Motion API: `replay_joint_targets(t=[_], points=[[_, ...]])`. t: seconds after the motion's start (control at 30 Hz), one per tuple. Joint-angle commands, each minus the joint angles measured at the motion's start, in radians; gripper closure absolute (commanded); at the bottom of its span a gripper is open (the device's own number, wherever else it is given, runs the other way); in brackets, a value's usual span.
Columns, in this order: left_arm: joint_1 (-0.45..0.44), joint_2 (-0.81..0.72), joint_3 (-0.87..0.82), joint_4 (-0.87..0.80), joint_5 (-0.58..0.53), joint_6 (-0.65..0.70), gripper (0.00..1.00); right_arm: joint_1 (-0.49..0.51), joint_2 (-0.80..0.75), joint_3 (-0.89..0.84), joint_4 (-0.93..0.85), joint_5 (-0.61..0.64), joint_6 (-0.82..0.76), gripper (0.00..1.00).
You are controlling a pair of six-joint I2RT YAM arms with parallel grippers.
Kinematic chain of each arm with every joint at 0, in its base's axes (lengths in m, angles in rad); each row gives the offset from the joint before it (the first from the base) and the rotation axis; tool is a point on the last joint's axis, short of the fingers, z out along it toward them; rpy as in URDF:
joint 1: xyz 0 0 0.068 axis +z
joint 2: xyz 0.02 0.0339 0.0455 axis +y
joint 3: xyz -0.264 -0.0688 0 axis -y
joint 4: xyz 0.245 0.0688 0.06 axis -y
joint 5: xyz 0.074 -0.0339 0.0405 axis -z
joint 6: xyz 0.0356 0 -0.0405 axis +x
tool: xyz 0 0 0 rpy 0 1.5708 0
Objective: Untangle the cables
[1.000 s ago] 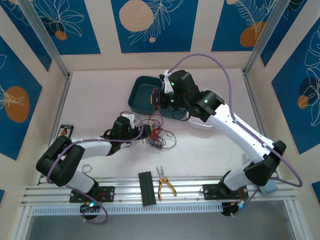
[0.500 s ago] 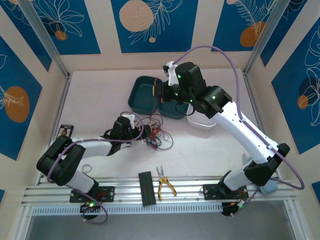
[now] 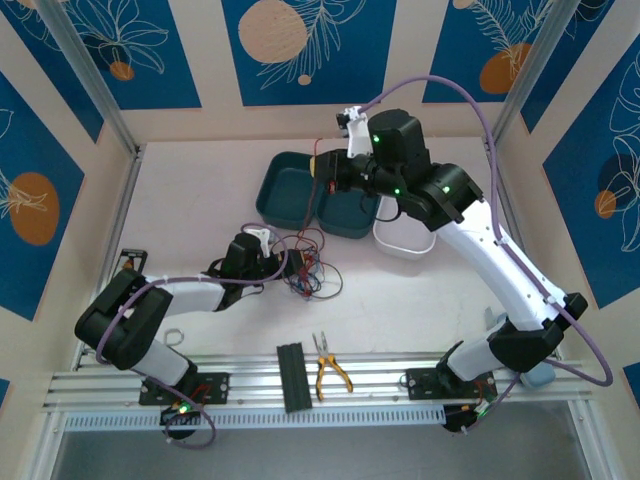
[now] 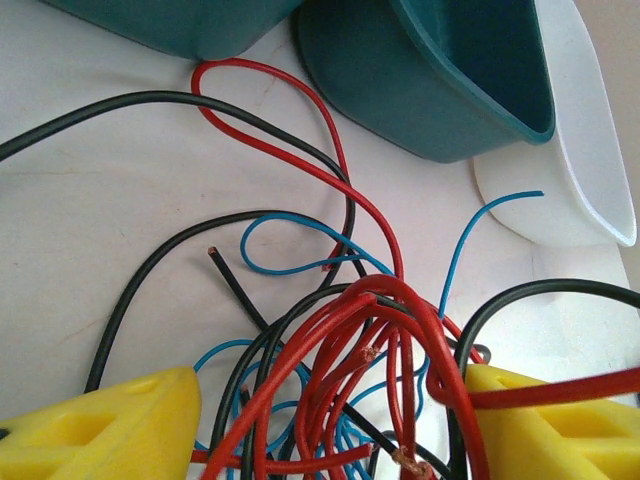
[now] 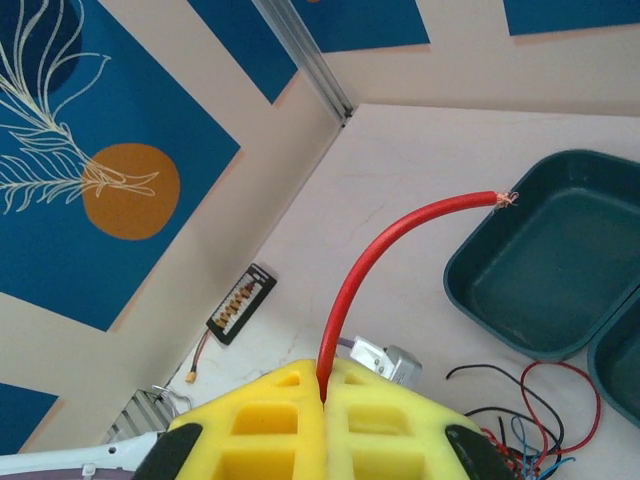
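Right pincer [image 5: 322,393] clamped shut on red cable [image 5: 400,225], lifted farther toward far side than second ago; strand still runs down into tangle. Left pincer [image 4: 330,400] held wide open astride tangle [image 3: 308,272], centre of surface [image 3: 190,210].

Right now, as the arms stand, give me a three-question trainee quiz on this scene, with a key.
1. True or false: the right gripper is shut on a blue cable.
2. The left gripper is: A) open, astride the tangle of cables; B) shut on the tangle; C) shut and empty.
3. Name the tool lying on the rail between the arm bases.
Key: 1 false, it pinches a red cable. 2 A. 3 yellow-handled pliers.
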State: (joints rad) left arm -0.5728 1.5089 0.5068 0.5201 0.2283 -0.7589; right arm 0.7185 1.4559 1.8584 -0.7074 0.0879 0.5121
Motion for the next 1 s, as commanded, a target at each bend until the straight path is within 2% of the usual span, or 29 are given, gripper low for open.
replay_joint_targets(t=[0.0,0.4,0.6,0.7,0.8,0.97], points=[[-0.009,0.011,-0.012,0.007,-0.008,-0.006,0.32,-0.011,-0.016,0.081,0.010,-0.031,-0.033,1.00],[-0.009,0.012,-0.039,0.044,-0.016,-0.032,0.33,-0.028,-0.031,0.144,0.005,-0.030,-0.061,1.00],[-0.009,0.011,-0.042,0.046,-0.014,-0.034,0.33,-0.036,-0.052,0.162,-0.004,0.016,-0.088,1.00],[-0.010,0.005,-0.044,0.050,-0.011,-0.026,0.20,-0.047,-0.069,0.162,-0.003,0.046,-0.103,1.00],[-0.010,-0.011,-0.047,0.064,0.000,-0.009,0.01,-0.064,-0.084,0.161,-0.006,0.081,-0.118,1.00],[-0.009,-0.085,-0.065,0.082,0.002,0.039,0.00,-0.102,-0.106,0.143,-0.010,0.122,-0.122,1.00]])
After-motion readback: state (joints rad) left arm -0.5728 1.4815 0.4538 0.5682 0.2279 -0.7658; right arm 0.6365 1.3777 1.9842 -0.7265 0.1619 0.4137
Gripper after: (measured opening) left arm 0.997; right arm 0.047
